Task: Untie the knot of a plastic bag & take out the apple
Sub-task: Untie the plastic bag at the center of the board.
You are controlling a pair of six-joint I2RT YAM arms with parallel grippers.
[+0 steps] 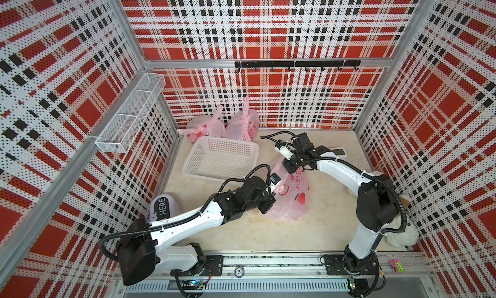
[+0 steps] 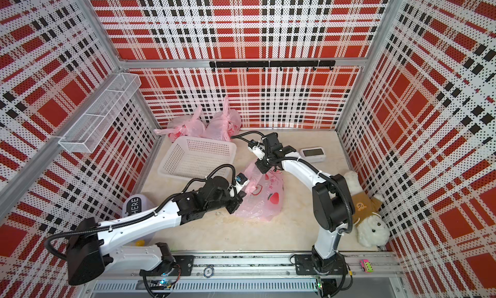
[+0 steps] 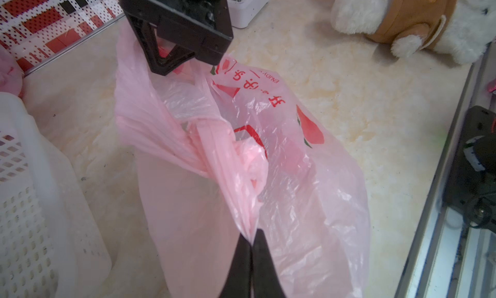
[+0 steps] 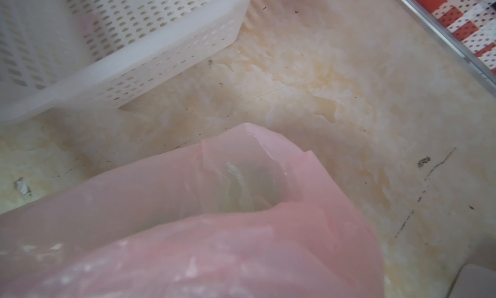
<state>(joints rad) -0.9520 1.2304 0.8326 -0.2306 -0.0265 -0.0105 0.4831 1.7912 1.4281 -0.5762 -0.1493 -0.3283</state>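
A pink plastic bag [image 1: 292,200] with red apple prints lies mid-table, also in a top view [image 2: 264,200]. Its knot [image 3: 214,141] shows in the left wrist view, bunched between two taut handle strips. My left gripper [image 3: 252,237] is shut on the strip that runs from the knot towards it; in both top views it sits at the bag's left edge [image 1: 278,188]. My right gripper [image 3: 167,66] is shut on the bag's far handle, above the bag's back end [image 1: 291,170]. Pink plastic [image 4: 188,229] covers its jaws in the right wrist view. The apple is hidden.
A white perforated basket [image 1: 193,151] stands just behind and left of the bag. Two more tied pink bags [image 1: 206,127] [image 1: 243,125] sit at the back wall. A white device [image 2: 312,153], a plush toy [image 2: 367,216] and a grey "HERE" object [image 1: 163,208] lie around.
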